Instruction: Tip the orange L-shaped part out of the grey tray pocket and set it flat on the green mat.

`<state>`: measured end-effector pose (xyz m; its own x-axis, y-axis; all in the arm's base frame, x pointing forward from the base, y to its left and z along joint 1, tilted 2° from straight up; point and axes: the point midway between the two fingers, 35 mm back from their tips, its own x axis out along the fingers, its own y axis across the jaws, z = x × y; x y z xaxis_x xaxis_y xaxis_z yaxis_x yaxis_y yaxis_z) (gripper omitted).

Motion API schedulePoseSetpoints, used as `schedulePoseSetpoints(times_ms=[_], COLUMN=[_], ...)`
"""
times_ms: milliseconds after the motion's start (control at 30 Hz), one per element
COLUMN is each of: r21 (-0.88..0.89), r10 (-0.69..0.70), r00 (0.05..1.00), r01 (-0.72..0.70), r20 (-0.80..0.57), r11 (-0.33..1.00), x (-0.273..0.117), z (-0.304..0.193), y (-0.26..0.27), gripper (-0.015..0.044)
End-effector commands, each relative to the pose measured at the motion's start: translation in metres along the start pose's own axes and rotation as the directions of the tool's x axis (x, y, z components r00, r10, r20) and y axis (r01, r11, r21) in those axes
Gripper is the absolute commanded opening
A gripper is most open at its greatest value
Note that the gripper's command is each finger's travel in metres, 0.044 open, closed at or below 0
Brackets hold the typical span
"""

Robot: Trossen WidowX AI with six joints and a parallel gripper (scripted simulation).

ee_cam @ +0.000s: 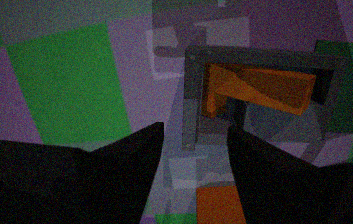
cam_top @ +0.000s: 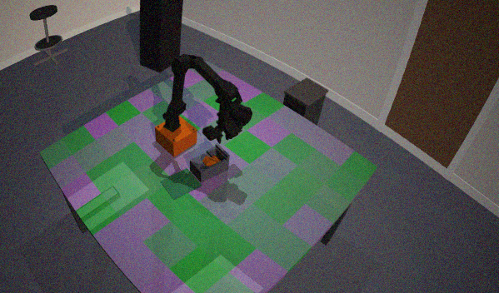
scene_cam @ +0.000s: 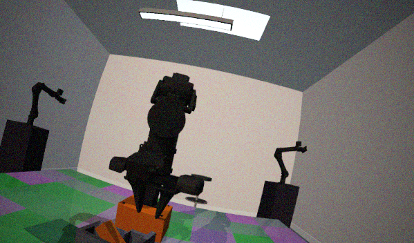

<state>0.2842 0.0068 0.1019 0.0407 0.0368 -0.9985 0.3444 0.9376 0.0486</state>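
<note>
- Green mat (cam_top: 178, 183): a dark green patch lies on the checkered table just to the left of the tray. It is the set-down place, and nothing rests on it.
- Gripper (cam_top: 216, 135): it hangs above and behind the tray, touching nothing. The jaws stand partly open, near the middle of their range, and hold nothing. In the wrist view both dark fingers frame bare table, with the tray ahead of them.
- Tray (cam_top: 196, 167): a grey box in front of the orange base block (cam_top: 177, 137) under the arm.
- Orange part (ee_cam: 257, 87): it is still in the tray's pocket but no longer flush. In the exterior view one end of the part (scene_cam: 108, 232) slants up above the tray wall, so I judge the press step done and the pinch step in hand.
- Advice for the pinch: bring the gripper over the raised end, with one finger on each flat side. Descend until the pads overlap the part well, then close. Keep the fingers clear of the tray wall, which stands close to the part. Lift straight up so the low end does not catch in the pocket.
- Which end is raised cannot be settled from the wrist view alone.
- Writing: no brand, label or lettering is readable in any view.
</note>
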Motion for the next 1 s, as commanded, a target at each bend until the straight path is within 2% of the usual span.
schedulePoseSetpoints(times_ms=[0,33,167,300,433,567,633,867,967], r21=[0.0,0.0,-0.133,-0.428,-0.702,-0.898,-0.952,-0.999,-1.0], r10=[-0.001,-0.001,-0.001,-0.002,-0.004,-0.005,-0.006,-0.008,-0.008], r00=[1.0,1.0,1.0,1.0,1.0,1.0,1.0,1.0,1.0], r01=[0.001,0.001,0.001,0.003,0.005,0.006,0.006,0.006,0.006], r20=[-0.001,-0.001,-0.001,0.001,0.002,0.004,0.005,0.006,0.006], r11=[1.0,1.0,0.991,0.904,0.712,0.44,0.307,0.036,-0.005], x=[0.001,0.001,0.0,0.0,-0.001,-0.002,-0.002,-0.003,-0.003], z=[0.0,0.0,0.002,0.006,0.009,0.011,0.012,0.012,0.012], y=[0.0,0.0,-0.007,-0.022,-0.038,-0.055,-0.063,-0.077,-0.077], gripper=[0.018,0.018,0.028,0.028,0.028,0.028,0.028,0.028,0.028])
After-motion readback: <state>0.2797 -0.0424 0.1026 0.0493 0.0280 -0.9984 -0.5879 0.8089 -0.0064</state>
